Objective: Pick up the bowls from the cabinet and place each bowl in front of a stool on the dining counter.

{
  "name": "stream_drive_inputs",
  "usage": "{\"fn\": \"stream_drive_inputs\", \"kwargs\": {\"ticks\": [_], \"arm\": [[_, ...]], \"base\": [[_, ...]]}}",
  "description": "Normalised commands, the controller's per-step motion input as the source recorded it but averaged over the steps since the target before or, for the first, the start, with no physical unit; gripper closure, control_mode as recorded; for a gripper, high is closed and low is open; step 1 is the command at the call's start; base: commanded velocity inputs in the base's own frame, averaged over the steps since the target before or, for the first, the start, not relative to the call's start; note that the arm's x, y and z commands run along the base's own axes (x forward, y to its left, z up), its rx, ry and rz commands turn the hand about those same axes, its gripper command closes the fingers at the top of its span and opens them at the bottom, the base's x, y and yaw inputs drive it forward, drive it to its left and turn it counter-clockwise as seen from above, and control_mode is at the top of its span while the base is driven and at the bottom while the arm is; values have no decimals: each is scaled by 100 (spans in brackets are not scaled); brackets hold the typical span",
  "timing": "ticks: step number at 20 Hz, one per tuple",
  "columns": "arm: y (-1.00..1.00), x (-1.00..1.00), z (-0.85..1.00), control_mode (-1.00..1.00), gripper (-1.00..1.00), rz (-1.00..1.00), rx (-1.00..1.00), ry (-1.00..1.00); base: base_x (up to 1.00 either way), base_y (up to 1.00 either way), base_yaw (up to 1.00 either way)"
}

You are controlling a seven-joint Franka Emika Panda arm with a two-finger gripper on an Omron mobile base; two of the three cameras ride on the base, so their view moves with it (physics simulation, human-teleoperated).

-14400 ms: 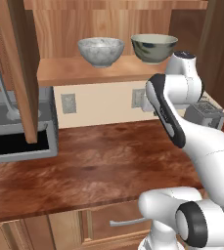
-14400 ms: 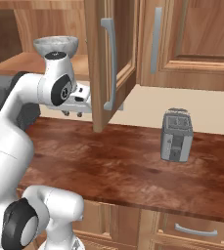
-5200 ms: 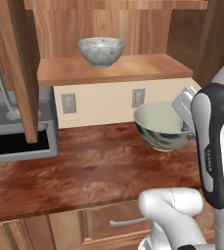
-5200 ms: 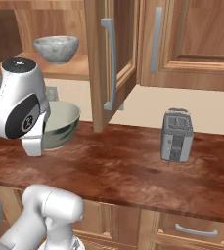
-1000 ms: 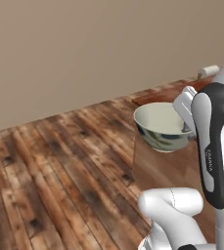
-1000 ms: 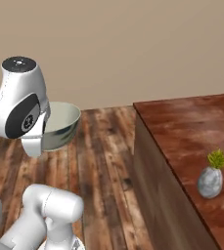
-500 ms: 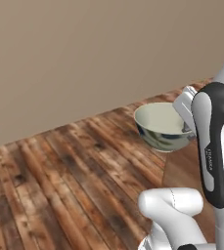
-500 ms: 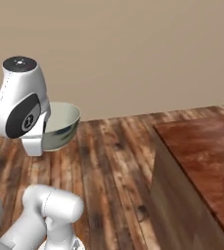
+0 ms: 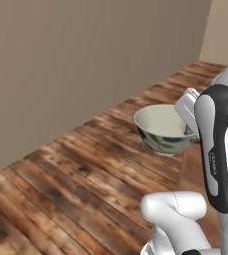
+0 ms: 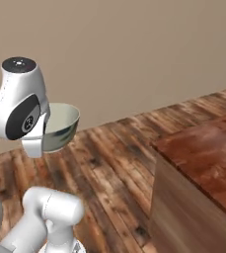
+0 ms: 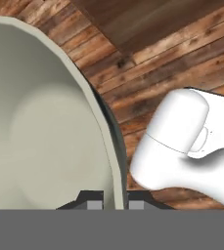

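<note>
A dark green-grey bowl (image 9: 161, 130) with a pale inside hangs in the air in front of the arm, tilted a little. My gripper (image 11: 114, 201) is shut on its rim, one fingertip inside the bowl (image 11: 45, 132) and one outside. From the right base view the bowl (image 10: 60, 126) shows beside the arm's white wrist. The dining counter (image 10: 206, 148) with its glossy red-brown top and lighter wood side stands to the right, apart from the bowl. The cabinet and the stool are out of view.
A wood plank floor (image 9: 70, 184) spreads below and ahead. A plain beige wall (image 10: 134, 49) closes off the far side. The counter's corner (image 10: 156, 146) juts toward the floor area on the right.
The whole picture has shifted as the base moves: the counter has slid to the right in the right base view. The bowl stays held in the same place before the arm.
</note>
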Motion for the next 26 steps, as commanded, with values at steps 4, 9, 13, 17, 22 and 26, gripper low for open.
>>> {"fn": "stream_drive_inputs", "kwargs": {"ticks": [4, 9, 13, 17, 22, 26], "arm": [[0, 0, 0, 100, 100, 0, 0, 0], [0, 0, 0, 100, 100, 0, 0, 0], [0, 0, 0, 100, 100, 0, 0, 0], [0, 0, 0, 100, 100, 0, 0, 0], [0, 0, 0, 100, 100, 0, 0, 0], [0, 0, 0, 100, 100, 0, 0, 0]], "base": [[54, 56, -76], [38, 46, -80], [38, 47, -82], [42, 55, -79], [58, 69, -72], [67, 78, -69]]}}
